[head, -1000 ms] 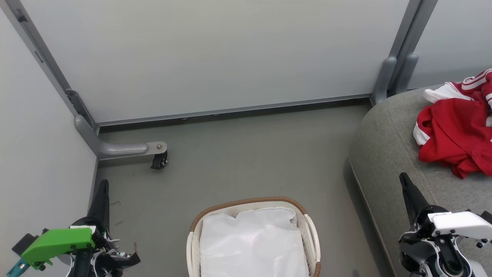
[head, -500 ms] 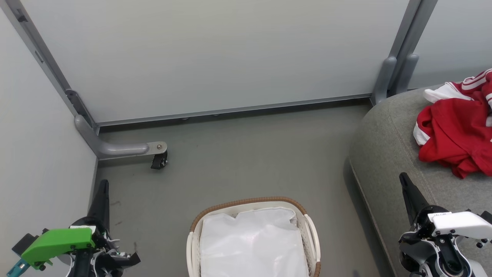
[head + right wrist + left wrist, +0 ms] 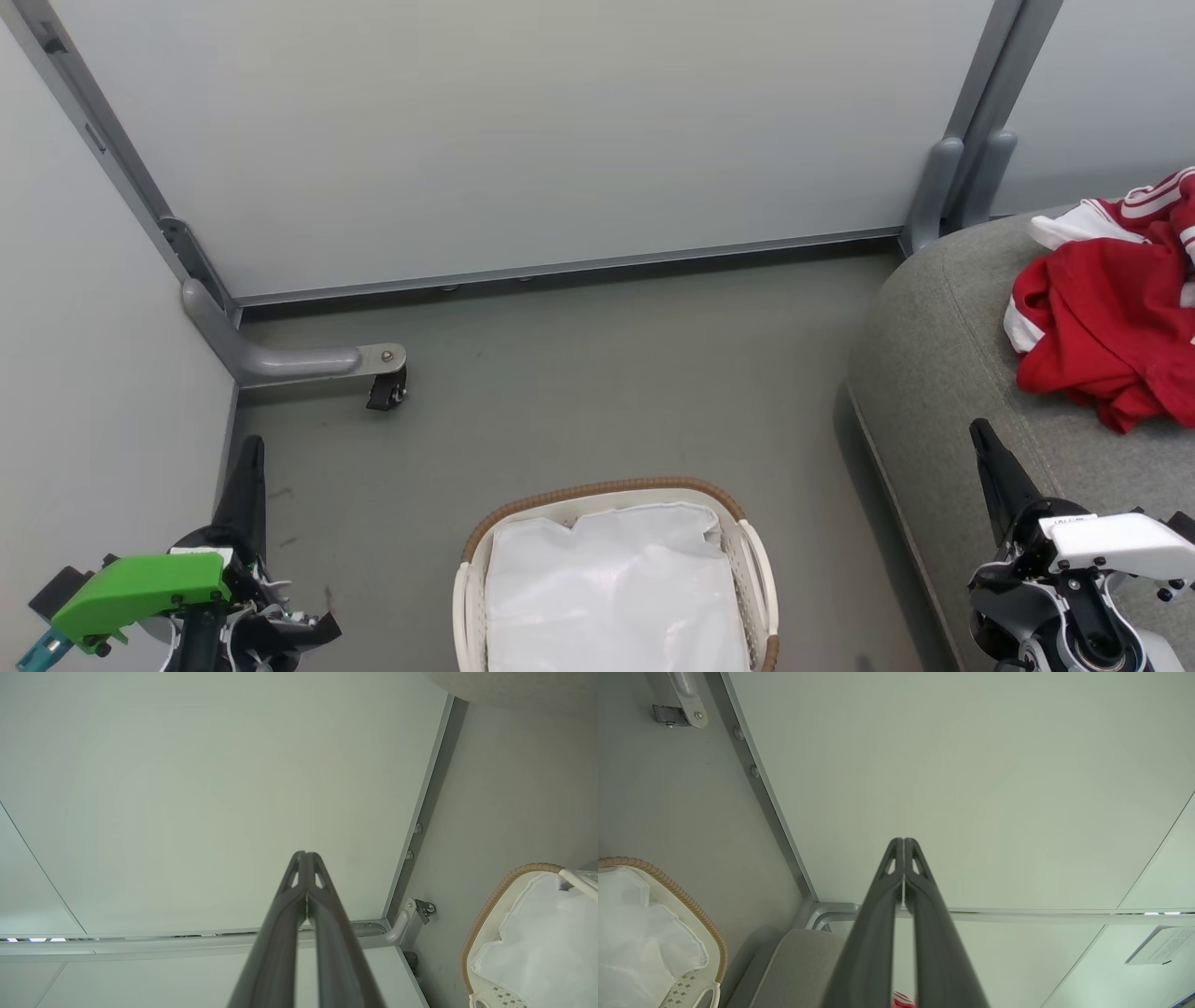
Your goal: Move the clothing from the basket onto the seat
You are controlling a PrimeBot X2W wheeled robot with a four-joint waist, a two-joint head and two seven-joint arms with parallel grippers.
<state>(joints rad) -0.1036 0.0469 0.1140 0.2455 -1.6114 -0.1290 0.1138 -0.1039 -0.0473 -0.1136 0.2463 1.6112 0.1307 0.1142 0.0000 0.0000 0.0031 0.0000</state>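
No movement is noted since the earlier frame. Left tool (image 3: 250, 446) and right tool (image 3: 978, 431) are held low, fingers pressed together, empty. Between them the basket (image 3: 597, 489) is lined with a white liner (image 3: 616, 588). Farther right, the clothing (image 3: 1102, 327) is heaped on the seat (image 3: 934, 355).

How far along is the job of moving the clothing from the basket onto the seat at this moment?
Done: the red clothing lies on the grey seat, and the basket holds its white liner with no red visible. In hand: nothing; the left gripper and the right gripper are shut and empty. Left: apparently nothing, though the basket's near end is cut off at the head view's edge.
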